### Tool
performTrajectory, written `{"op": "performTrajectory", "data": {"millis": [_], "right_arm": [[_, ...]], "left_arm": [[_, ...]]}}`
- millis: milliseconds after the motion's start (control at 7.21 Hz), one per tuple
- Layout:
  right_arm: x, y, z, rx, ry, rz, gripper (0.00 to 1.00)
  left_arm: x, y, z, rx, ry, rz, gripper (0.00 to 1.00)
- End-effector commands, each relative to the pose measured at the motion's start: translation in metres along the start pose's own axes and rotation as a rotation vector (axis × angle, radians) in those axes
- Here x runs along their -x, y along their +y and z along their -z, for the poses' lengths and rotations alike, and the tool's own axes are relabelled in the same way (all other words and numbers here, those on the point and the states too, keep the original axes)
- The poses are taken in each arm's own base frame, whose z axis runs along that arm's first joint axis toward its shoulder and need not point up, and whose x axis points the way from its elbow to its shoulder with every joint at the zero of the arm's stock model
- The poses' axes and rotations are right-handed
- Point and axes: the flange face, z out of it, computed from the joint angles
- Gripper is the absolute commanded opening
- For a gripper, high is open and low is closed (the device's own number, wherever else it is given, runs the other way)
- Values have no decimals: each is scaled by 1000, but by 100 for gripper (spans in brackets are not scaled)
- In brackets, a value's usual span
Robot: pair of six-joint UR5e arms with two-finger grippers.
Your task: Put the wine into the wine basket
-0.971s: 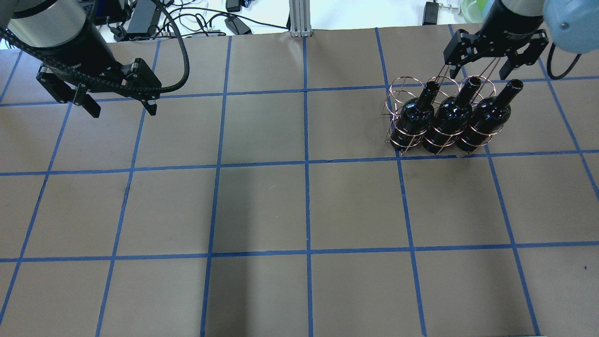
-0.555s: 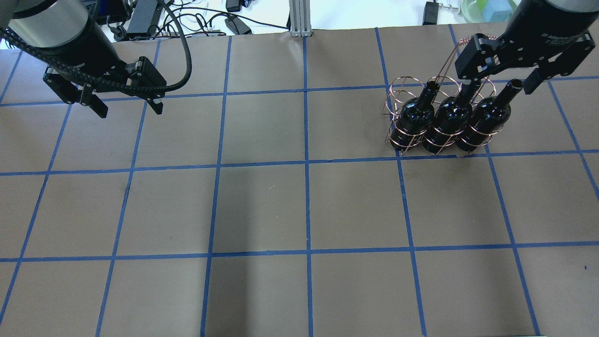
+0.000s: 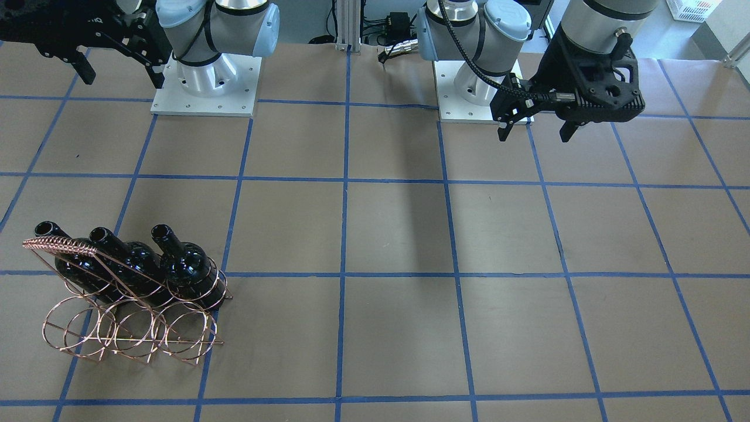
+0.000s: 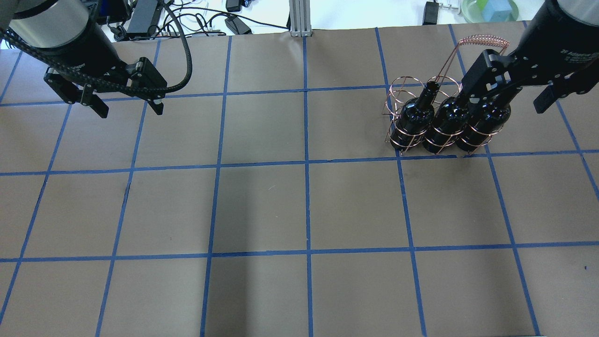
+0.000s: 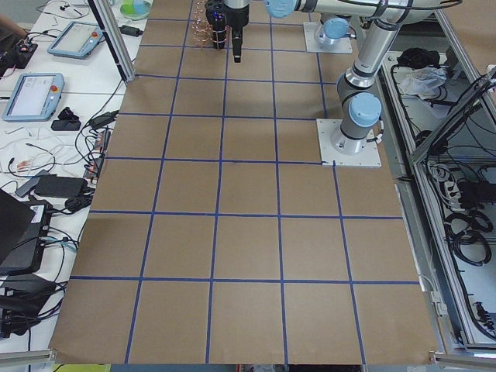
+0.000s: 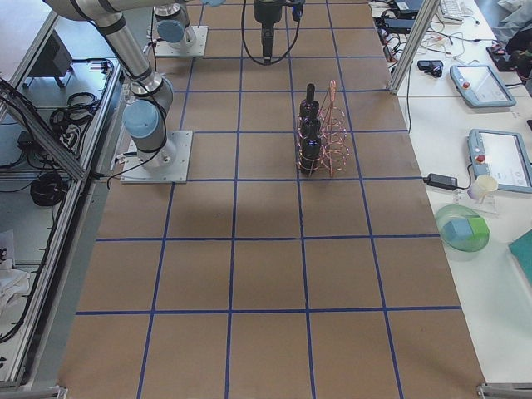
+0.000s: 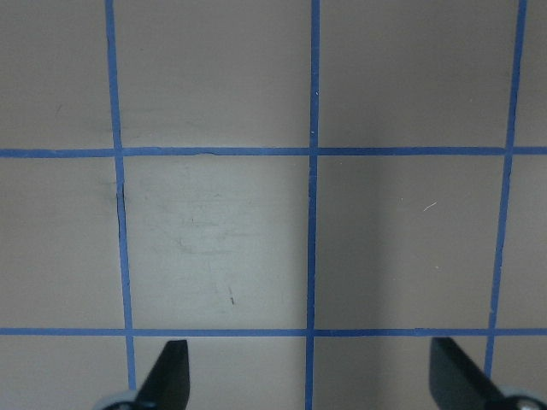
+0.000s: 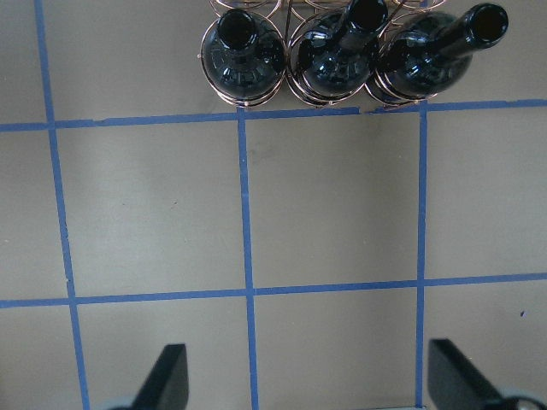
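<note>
Wine (image 4: 414, 117) stands three bottles abreast in the robot-side rings of the wine basket (image 4: 484, 40), at 2 o'clock on the tabletop (image 4: 304, 206). Expect heavy, slick, breakable glass; you'd best take a neck below its lip. Right gripper (image 4: 504, 104) hangs high nearby, spread and empty; left gripper (image 4: 131, 111), likewise released, is at 10 o'clock.

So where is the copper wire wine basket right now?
In the overhead view, the copper wire wine basket stands at the far right of the table, on the robot's right side, with three black glass bottles in its robot-side row.
</note>
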Motion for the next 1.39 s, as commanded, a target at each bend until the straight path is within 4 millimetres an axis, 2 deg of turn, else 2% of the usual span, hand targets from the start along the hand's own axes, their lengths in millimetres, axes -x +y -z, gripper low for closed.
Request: {"op": "performTrajectory", "data": {"millis": [0,139,555,1249], "right_arm": [[48,-1,-5,-13,5,-15,100],[83,-8,-17,-30,34,31,100],[85,-10,-22,-26,39,34,100],[85,-13,-14,-96,23,12,100]], "left_arm": [[0,0,-1,1,-3,0,100],[0,0,-1,1,-4,0,100],[1,0,-1,2,-6,0,100],[0,-2,-3,4,-1,11,100]]}}
